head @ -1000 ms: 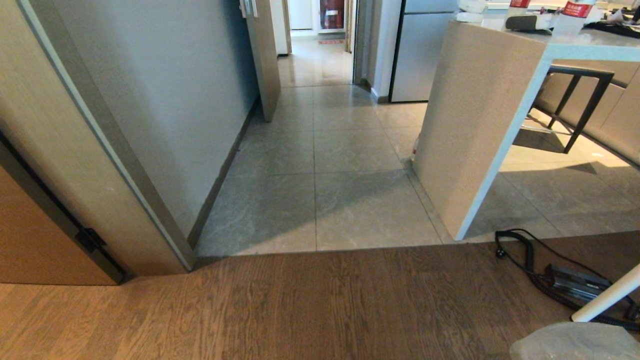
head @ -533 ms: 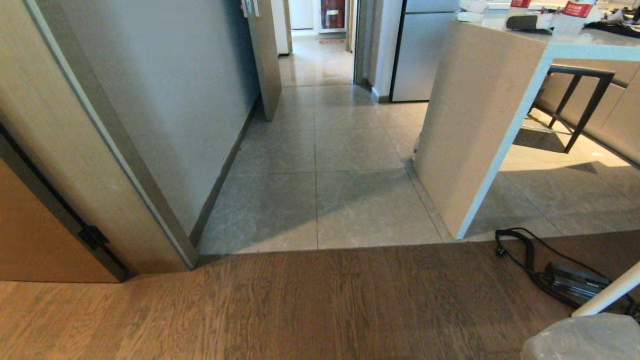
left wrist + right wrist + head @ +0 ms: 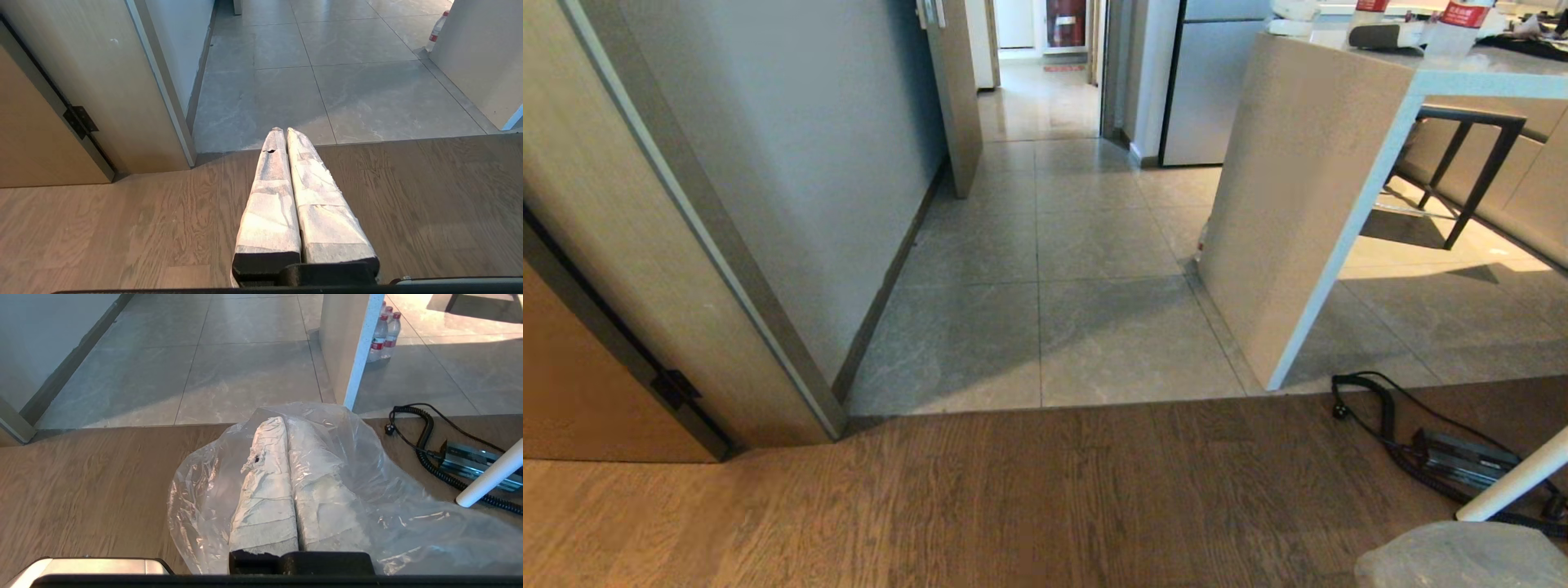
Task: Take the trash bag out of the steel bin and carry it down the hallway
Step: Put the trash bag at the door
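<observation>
1. Two grippers sit nearest. The right gripper (image 3: 284,424), its padded fingers pressed together, is closed on the thin, crinkled, translucent whitish plastic trash bag (image 3: 359,490), whose film drapes over and around the fingers. The left gripper (image 3: 282,132) is also closed, its wrapped fingers touching tip to tip with nothing between them, parked over the brown wood-grain floor (image 3: 1013,498).
2. In the head view the bag (image 3: 1462,559) shows only as a pale rounded lump at the lower right corner, on the robot's right side. It looks slack and light (its contents are hidden from these angles), so I judge it will sway easily on the move.
3. No steel bin appears in any view, so the removal step seems done; what remains is the carrying.
4. Just beyond the bag, to the right, lie a coiled black cable (image 3: 425,457) and a dark power brick (image 3: 1462,461) beside a slanted white leg (image 3: 1515,482).
5. Ahead, the wood meets the grey-beige stone tiles of the hallway (image 3: 1045,245), which runs between a pale wall with a brown wooden door frame (image 3: 686,269) and a beige counter panel (image 3: 1290,204). The robot stands on the wood, short of the tiles, so nearly the whole passage is yet to be covered.
</observation>
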Available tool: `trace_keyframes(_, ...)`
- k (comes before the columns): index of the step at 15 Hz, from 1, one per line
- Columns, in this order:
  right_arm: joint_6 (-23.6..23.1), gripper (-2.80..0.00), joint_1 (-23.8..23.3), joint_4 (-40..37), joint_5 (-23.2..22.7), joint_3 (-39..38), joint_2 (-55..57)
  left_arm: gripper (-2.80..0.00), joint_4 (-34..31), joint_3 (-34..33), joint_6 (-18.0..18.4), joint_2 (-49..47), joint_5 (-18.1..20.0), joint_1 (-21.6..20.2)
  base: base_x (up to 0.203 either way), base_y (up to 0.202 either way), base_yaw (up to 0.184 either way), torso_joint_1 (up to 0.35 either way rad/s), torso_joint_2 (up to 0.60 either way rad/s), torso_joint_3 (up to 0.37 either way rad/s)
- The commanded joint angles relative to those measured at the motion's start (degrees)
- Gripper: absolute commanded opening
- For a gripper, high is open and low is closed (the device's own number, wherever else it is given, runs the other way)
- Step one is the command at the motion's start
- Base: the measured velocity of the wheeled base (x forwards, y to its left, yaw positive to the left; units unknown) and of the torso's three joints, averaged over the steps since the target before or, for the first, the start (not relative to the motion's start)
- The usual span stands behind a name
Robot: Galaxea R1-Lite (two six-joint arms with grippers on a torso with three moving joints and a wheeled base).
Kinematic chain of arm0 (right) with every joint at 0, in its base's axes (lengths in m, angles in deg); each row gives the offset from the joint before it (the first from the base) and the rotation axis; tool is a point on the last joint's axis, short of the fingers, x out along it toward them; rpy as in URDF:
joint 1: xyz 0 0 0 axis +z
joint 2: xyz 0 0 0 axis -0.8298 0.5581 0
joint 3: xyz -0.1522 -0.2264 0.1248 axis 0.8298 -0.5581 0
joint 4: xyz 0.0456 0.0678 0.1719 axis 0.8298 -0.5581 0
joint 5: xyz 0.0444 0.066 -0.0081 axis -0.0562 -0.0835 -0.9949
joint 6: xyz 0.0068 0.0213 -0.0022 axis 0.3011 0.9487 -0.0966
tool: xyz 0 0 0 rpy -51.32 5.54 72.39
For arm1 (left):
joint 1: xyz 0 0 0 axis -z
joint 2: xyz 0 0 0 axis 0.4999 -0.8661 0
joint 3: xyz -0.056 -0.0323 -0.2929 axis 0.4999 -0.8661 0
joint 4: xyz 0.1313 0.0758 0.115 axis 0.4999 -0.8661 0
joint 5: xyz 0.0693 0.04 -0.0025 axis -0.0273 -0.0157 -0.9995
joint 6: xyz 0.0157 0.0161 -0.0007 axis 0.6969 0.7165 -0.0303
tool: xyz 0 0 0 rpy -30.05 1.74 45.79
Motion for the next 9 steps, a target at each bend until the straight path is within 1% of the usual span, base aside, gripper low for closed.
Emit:
trace_keyframes(1,-0.02,-2.80,0.05,0.02,0.02,0.00,0.05,-2.80,0.05,-0.62,-0.16,0.00,-0.02,0.00,0.000,0.000,0.000,0.000,0.00,0.000)
trace_keyframes(2,-0.02,-2.80,0.00,0.02,0.02,0.00,0.05,-2.80,0.05,-0.62,-0.16,0.00,-0.02,0.00,0.000,0.000,0.000,0.000,0.00,0.000)
trace_keyframes(3,-0.02,-2.80,0.02,0.02,0.02,0.00,0.05,-2.80,0.14,-0.62,-0.10,0.00,-0.05,0.00,0.106,0.000,-0.006,0.002,0.00,0.002)
trace_keyframes(9,-0.02,-2.80,0.06,0.02,0.02,0.00,0.05,-2.80,0.14,-0.67,-0.25,0.00,-0.11,0.00,0.191,0.000,0.001,0.000,0.00,0.003)
